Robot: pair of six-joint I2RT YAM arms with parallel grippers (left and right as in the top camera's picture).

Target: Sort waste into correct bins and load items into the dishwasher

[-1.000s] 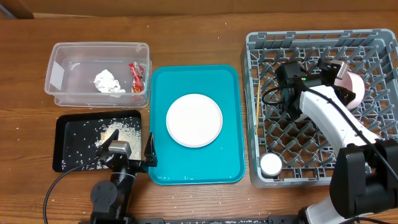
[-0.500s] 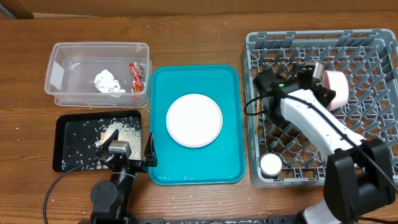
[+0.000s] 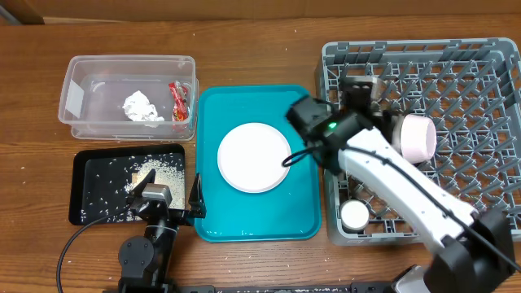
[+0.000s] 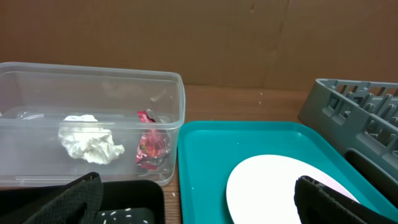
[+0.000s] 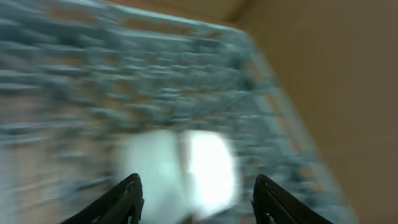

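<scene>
Grey plastic dish rack (image 3: pixel 496 49) props the bowl (image 3: pixel 417 137) on its side between pegs; the cup (image 3: pixel 355 214) stands at the near corner. Tissue (image 3: pixel 140 107) and wrapper (image 3: pixel 178 98) lie in the clear tub (image 3: pixel 130 59), rice scraps (image 3: pixel 142 175) in the black tray (image 3: pixel 77 159), sorted by kind. The plate (image 3: pixel 254 157) lies flat on the teal tray (image 3: pixel 212 114), not yet loaded. Right gripper (image 5: pixel 198 182): fingers spread, empty, blurred bowl beyond; the plate lies beside its wrist, toward the tub. Left gripper (image 4: pixel 196 186): spread wide, empty, near the teal tray's corner

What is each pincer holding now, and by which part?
Nothing is held. The left pincer and the right pincer both stand open and empty; the pale pink-white bowl lies in the grey plastic dish rack.
</scene>
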